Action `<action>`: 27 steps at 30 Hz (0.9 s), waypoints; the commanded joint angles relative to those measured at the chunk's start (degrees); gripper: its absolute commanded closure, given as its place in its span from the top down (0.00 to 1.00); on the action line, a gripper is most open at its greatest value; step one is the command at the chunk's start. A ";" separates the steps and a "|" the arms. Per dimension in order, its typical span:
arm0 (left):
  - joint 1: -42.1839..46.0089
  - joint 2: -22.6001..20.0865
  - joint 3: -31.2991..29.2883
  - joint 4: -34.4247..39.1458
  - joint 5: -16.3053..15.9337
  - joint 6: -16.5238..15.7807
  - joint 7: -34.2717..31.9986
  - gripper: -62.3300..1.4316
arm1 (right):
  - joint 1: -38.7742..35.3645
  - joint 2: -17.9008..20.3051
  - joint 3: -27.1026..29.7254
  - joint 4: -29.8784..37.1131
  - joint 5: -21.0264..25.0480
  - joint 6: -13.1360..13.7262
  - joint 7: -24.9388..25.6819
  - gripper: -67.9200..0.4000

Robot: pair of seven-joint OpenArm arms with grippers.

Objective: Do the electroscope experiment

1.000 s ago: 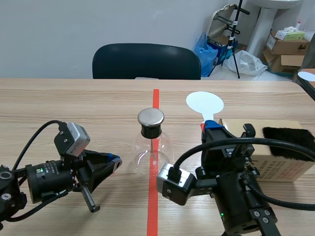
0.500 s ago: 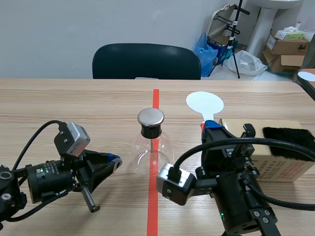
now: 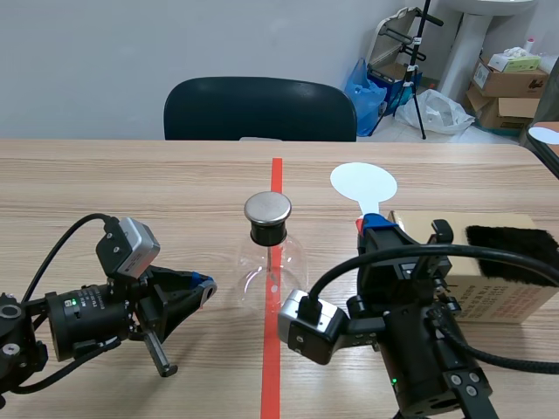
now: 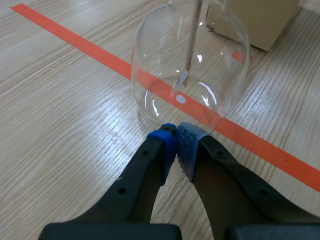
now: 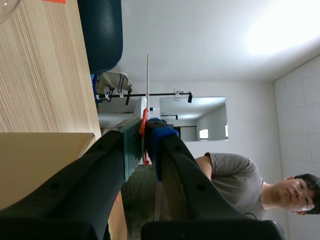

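Observation:
The electroscope, a clear glass flask (image 3: 271, 266) with a black stopper and a round metal cap (image 3: 267, 208), stands on the red tape line at the table's middle. Through the glass (image 4: 190, 65) I see its thin rod and foil leaf. My left gripper (image 3: 204, 284) (image 4: 176, 136) lies low on the table, shut on nothing, its pads just short of the flask's base. My right gripper (image 3: 377, 225) (image 5: 145, 126) is shut on the red handle of a white round paddle (image 3: 363, 183), seen edge-on (image 5: 148, 75) in the right wrist view, held flat to the flask's right.
A cardboard box (image 3: 489, 288) with a black fur pad (image 3: 511, 241) on it stands right of my right arm. A dark chair (image 3: 259, 109) is behind the table's far edge. A person (image 5: 235, 180) shows in the right wrist view.

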 commanded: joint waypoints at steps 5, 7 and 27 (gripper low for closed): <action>0.13 -0.02 -0.22 1.44 -0.79 -0.35 -0.79 0.09 | 0.81 0.31 0.26 1.14 -0.63 -0.59 -0.02 0.02; 0.13 -0.02 -0.22 1.44 -0.79 -0.35 -0.79 0.09 | 0.81 0.31 0.26 1.14 -0.63 -0.59 -0.02 0.02; 0.13 -0.02 -0.22 1.44 -0.79 -0.35 -0.79 0.09 | 0.81 0.31 0.26 1.14 -0.68 -0.59 10.47 0.02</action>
